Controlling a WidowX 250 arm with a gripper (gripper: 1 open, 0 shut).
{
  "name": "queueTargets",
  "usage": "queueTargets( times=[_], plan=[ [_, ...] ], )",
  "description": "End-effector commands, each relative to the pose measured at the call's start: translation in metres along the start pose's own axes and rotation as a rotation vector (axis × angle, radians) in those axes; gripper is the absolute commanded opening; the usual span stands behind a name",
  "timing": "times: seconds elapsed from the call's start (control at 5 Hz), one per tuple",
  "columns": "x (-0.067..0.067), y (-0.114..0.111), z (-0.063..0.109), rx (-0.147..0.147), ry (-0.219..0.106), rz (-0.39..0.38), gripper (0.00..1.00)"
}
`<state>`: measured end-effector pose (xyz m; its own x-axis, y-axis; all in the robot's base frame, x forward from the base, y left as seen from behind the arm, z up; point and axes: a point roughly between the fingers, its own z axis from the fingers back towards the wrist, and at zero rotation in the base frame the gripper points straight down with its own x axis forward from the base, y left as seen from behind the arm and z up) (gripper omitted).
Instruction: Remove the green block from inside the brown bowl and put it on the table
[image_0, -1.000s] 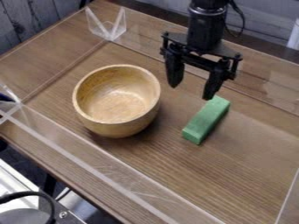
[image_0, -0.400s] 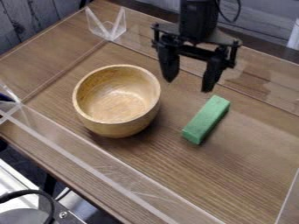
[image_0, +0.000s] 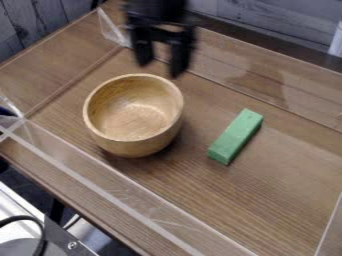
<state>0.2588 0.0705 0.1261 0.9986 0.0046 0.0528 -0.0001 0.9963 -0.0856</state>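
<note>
The green block (image_0: 235, 137) lies flat on the table (image_0: 267, 200), to the right of the brown bowl (image_0: 134, 114) and apart from it. The bowl stands upright and its pale inside holds nothing. My gripper (image_0: 160, 63) hangs above the table just behind the bowl's far rim, pointing down. It is blurred by motion, but its two dark fingers stand apart with nothing between them. It is well away from the block.
Clear plastic walls (image_0: 80, 185) edge the table on the near and left sides. A folded clear piece (image_0: 123, 28) stands at the back left corner. Bare wood stretches in front of the block and along the right side.
My gripper has swung left and a little up, from above the block's far end to behind the bowl. The block and bowl have stayed put.
</note>
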Motion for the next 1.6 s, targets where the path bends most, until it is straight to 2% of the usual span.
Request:
queueTargets(
  times=[0.0,0.2,0.4,0.8,1.2,1.4],
  plan=[
    [-0.001,0.033,0.011,-0.003,-0.076,-0.217,1.00],
    [0.005,0.003,0.009,-0.019,-0.079,-0.163,0.00],
    [0.009,-0.022,0.009,-0.035,-0.079,-0.145,0.00],
    [0.026,-0.012,-0.016,-0.087,-0.026,-0.169,0.00],
    [0.038,0.005,-0.023,-0.062,-0.010,-0.244,0.00],
    [0.036,0.003,-0.028,-0.055,0.019,-0.180,0.00]
  ],
)
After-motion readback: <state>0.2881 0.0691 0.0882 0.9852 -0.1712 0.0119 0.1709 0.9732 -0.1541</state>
